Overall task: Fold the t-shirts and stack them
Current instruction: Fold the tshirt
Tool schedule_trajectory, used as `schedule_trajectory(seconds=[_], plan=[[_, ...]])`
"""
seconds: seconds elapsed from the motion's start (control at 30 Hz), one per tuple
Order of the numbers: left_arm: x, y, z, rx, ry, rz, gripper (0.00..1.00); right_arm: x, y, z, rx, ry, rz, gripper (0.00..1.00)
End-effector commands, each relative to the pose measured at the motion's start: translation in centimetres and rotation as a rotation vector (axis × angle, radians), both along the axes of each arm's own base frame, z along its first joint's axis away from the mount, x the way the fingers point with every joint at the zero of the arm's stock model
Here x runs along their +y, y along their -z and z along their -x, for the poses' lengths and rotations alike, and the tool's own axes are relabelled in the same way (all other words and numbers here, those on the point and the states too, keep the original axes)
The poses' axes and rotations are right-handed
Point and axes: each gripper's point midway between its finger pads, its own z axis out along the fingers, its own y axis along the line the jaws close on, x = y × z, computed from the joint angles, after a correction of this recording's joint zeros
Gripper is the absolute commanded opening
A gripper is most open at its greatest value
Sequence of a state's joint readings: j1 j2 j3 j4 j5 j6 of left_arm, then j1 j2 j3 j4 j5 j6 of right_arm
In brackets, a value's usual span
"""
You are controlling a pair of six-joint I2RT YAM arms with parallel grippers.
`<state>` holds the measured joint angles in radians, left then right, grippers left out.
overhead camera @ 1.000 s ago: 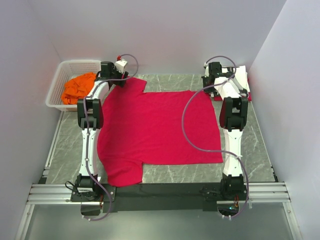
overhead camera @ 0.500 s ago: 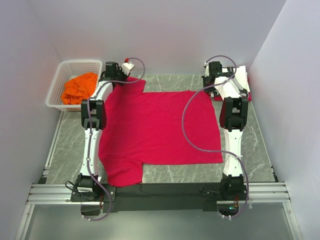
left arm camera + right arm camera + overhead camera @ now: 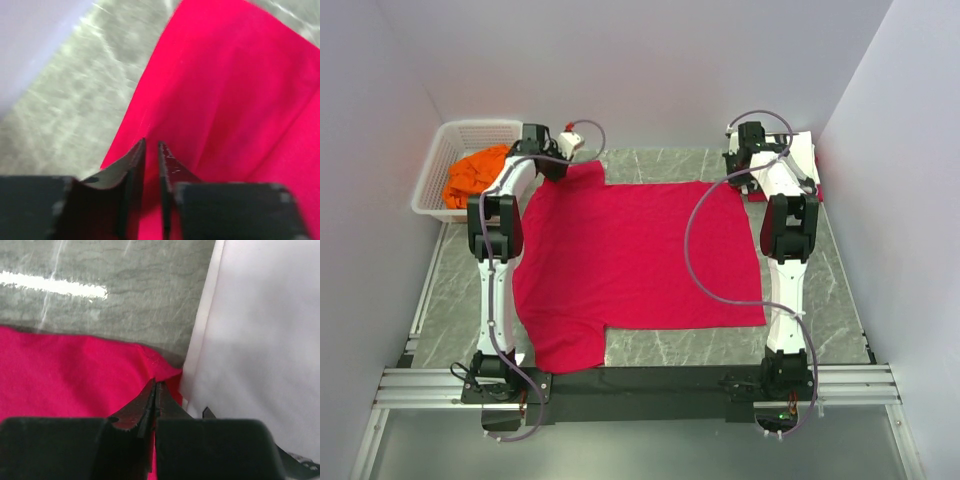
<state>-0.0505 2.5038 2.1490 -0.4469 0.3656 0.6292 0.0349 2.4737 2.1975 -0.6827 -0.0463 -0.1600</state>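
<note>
A crimson-red t-shirt [image 3: 640, 250] lies spread flat across the marble table. My left gripper [image 3: 560, 165] is at its far left sleeve. In the left wrist view its jaws [image 3: 151, 145] stand nearly together with the red t-shirt [image 3: 240, 90] in the thin gap between them. My right gripper [image 3: 740, 168] is at the shirt's far right corner, and its jaws [image 3: 154, 384] are shut on the hem of the red t-shirt [image 3: 65, 370]. A folded white t-shirt [image 3: 805, 160] lies right beside that corner [image 3: 260, 340]. An orange t-shirt [image 3: 475, 175] sits crumpled in the basket.
The white lattice basket [image 3: 470, 128] stands at the far left against the wall. White walls close in the table on the left, back and right. Bare marble [image 3: 720, 345] shows along the near edge, beside the shirt's near sleeve [image 3: 565, 345].
My left gripper has closed down on the far left sleeve, and the sleeve has bunched and shifted slightly with it. The right arm has not moved.
</note>
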Motion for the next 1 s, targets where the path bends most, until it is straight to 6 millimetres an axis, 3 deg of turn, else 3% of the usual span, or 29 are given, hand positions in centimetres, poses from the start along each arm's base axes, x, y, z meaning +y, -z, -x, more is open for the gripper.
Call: schedule_trajectory(seconds=[0.0, 0.03, 0.2, 0.23, 0.4, 0.53, 0.67, 0.87, 0.97], plan=[[0.7, -1.6, 0.6, 0.085, -0.037, 0.094, 0.24, 0.3, -5.6, 0.3, -0.079, -0.057, 0.016, 0.00], [1.1, -3.0, 0.2, 0.046, -0.049, 0.093, 0.28, 0.3, -5.6, 0.3, -0.078, -0.061, 0.018, 0.00], [1.0, -4.6, -0.5, -0.021, -0.065, 0.113, 0.41, 0.3, -5.6, 0.0, -0.082, -0.062, 0.017, 0.00], [0.9, -3.8, -0.8, -0.010, -0.073, 0.121, 0.47, 0.3, -5.9, -0.2, -0.090, -0.061, 0.013, 0.00], [0.6, -4.4, -2.8, -0.036, -0.128, 0.208, 0.57, 0.6, -6.2, -0.1, -0.088, -0.066, -0.001, 0.00], [-0.1, -3.4, -3.7, -0.030, -0.158, 0.271, 0.64, 1.2, -6.2, 0.9, -0.073, -0.107, -0.024, 0.00], [0.2, -1.7, -4.5, -0.005, -0.227, 0.276, 0.66, 2.1, -6.6, 1.9, -0.062, -0.152, -0.057, 0.00], [0.2, 1.4, -2.9, 0.075, -0.250, 0.200, 0.63, 3.1, -5.6, 4.4, 0.032, -0.229, -0.091, 0.00], [0.4, 2.2, -2.1, 0.116, -0.262, 0.197, 0.53, 3.8, -4.7, 5.6, 0.079, -0.282, -0.098, 0.00]])
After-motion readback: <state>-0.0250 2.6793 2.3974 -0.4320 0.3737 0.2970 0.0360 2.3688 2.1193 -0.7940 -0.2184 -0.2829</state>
